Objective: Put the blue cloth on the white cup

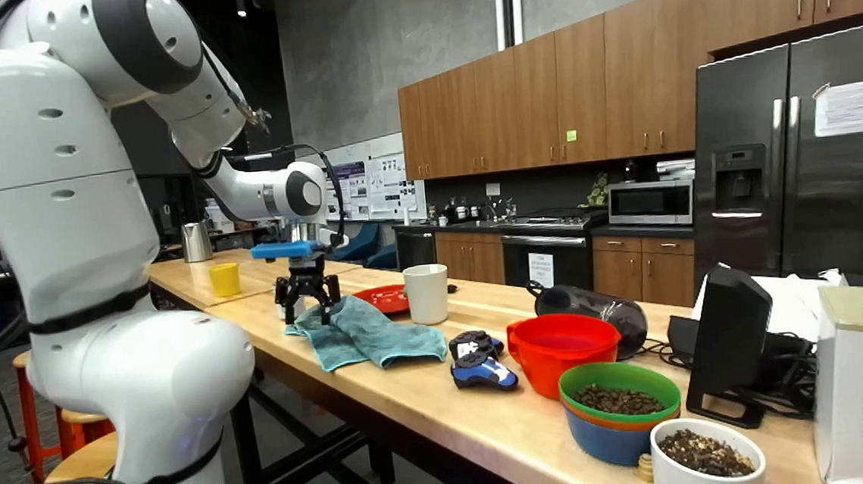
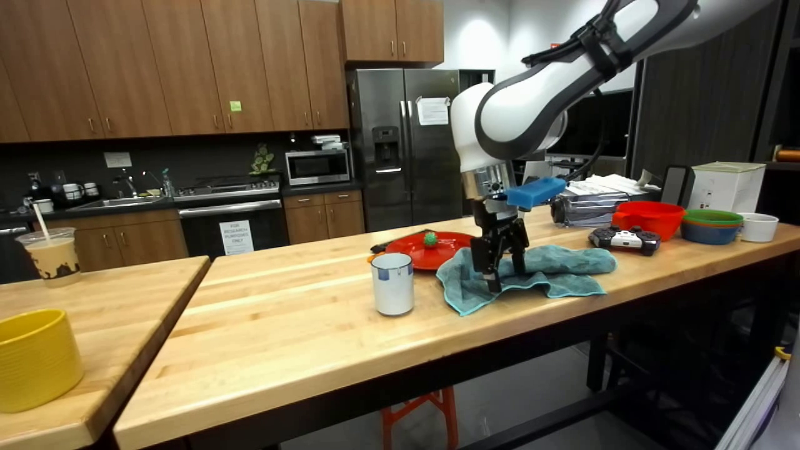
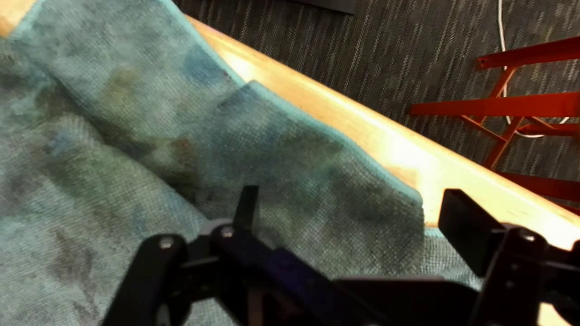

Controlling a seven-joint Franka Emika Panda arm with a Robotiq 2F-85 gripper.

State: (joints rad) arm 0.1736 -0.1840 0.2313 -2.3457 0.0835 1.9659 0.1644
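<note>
Grasping the cloth: this looks like the step in hand; the teal-blue fabric cloth lies rumpled on the pale wooden counter, near its edge.
End effector: the black two-fingered end effector points down over the cloth, fingers wide apart, a hemmed fold between them and nothing pinched.
Fold: bring the tips just to the fabric without driving into the wood, then squeeze the thick doubled part, since one flat layer could slip out.
Lift: rise straight until trailing corners would clear a cup's rim, centre above it, and lower softly to avoid tipping it.
White cups: a tall plain white cup beside the round red plate, and a white cup with blue patches near its rim; which is meant, I cannot tell.
Hidden: a white object behind the fingers is too masked to name.
Cut off: the wrist view loses the cloth at left and bottom, and shows no cup.
Hard to make out: whether the fingertips touch the fabric.
</note>
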